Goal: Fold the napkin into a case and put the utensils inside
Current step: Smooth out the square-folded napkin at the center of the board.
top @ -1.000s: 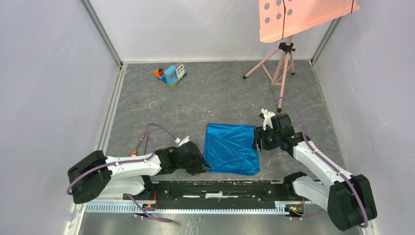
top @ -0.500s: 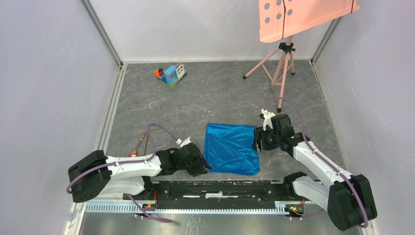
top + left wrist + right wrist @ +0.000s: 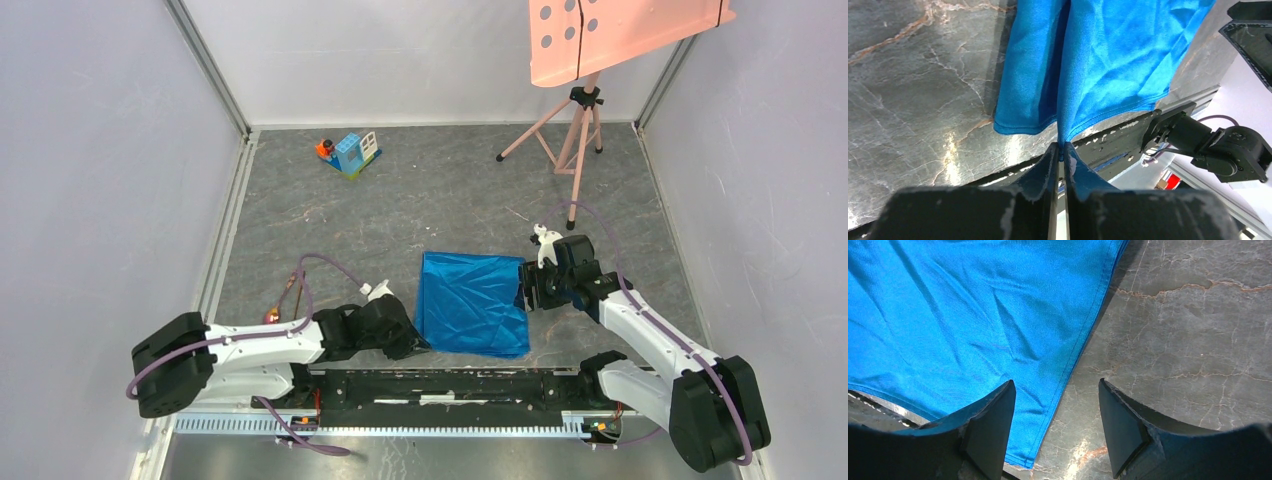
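The bright blue napkin (image 3: 470, 302) lies flat and wrinkled on the grey table between the arms. My left gripper (image 3: 414, 342) is shut on the napkin's near-left corner; in the left wrist view the cloth (image 3: 1108, 55) runs up taut from my shut gripper (image 3: 1061, 147). My right gripper (image 3: 523, 286) is open at the napkin's right edge. In the right wrist view that gripper (image 3: 1055, 390) straddles the hem of the cloth (image 3: 963, 315) without holding it. Copper-coloured utensils (image 3: 283, 301) lie behind the left arm, partly hidden by its purple cable.
A small blue-and-white toy block house (image 3: 351, 153) stands at the back left. A pink tripod (image 3: 573, 150) carries a pink board (image 3: 610, 35) at the back right. A black rail (image 3: 450, 385) runs along the near edge. Walls close in both sides.
My left arm has closed its gripper on the napkin's corner. The right arm has barely moved.
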